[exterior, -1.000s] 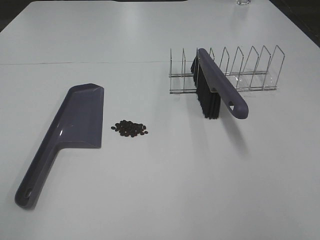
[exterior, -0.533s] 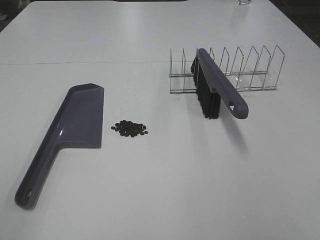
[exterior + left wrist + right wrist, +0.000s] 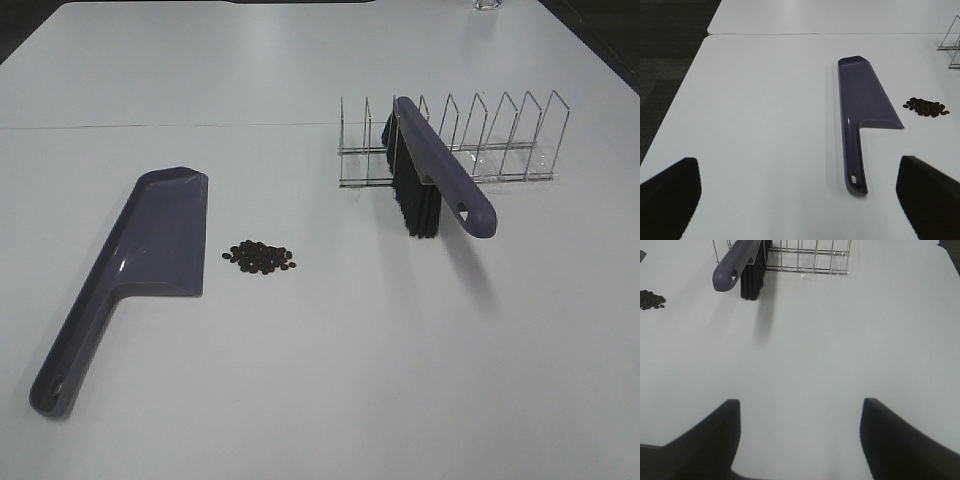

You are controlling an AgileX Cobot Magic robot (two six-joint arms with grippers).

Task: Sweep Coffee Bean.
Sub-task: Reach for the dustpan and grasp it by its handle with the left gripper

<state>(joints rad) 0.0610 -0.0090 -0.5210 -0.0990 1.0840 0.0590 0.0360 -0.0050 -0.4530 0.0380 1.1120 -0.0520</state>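
- Nothing of the sweep looks begun: the coffee beans point(image 3: 259, 257), a small heap of dark oval beans, lie on the white table point(image 3: 350, 390), left of middle.
- The flat purple plastic dustpan point(image 3: 160, 235) lies just left of the heap without touching it, its long handle running toward the near left.
- The purple-handled brush with black bristles point(image 3: 440, 175) is propped in the left end of the thin wire rack point(image 3: 505, 140), far right of the beans. Its handle sticks out toward the near side.
- The left gripper point(image 3: 797, 165) hovers over the near left of the table with its jaws spread wide and nothing between them. It is well short of the dustpan handle.
- The right gripper point(image 3: 801, 405) hovers near right, its jaws also apart and empty, with bare table between it and the brush.
- Left to do, as I judge it: take the brush and the dustpan, then push the beans into the pan.
- The rack wires around the brush are the likely snag; otherwise the way looks open.
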